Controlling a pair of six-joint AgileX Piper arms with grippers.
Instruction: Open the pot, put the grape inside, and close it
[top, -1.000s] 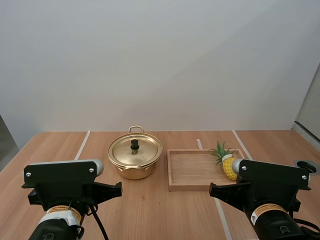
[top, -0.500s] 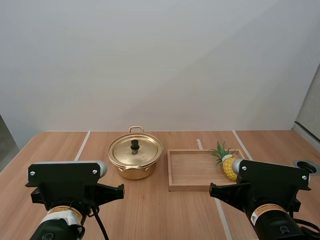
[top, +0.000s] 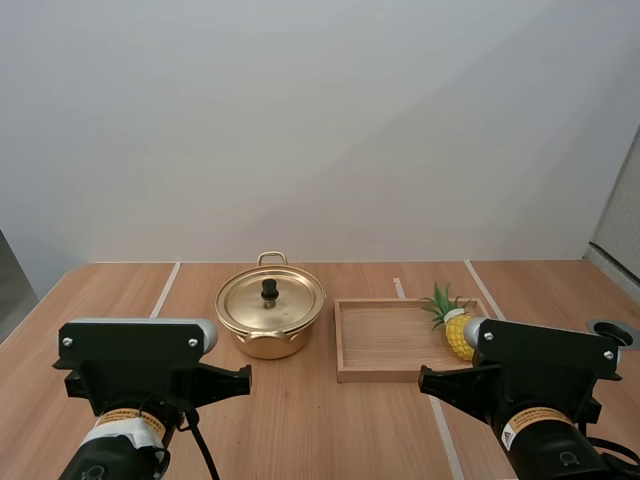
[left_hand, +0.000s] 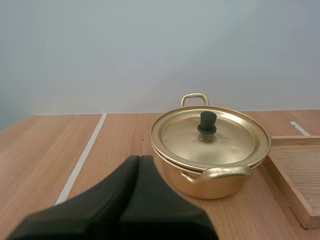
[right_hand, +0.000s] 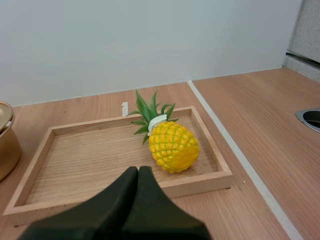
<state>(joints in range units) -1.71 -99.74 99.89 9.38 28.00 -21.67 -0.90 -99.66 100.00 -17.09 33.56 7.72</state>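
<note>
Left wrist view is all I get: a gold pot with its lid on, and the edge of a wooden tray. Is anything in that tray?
Observer: Yes, a pineapple lies in the tray, near its right end.
Operator: Is the other claw holding it?
Observer: No. The right gripper is shut on nothing and points at the pineapple without touching it.
Operator: Which way does its leafy top point?
Observer: Away from the arms, toward the tray's far wall.
</note>
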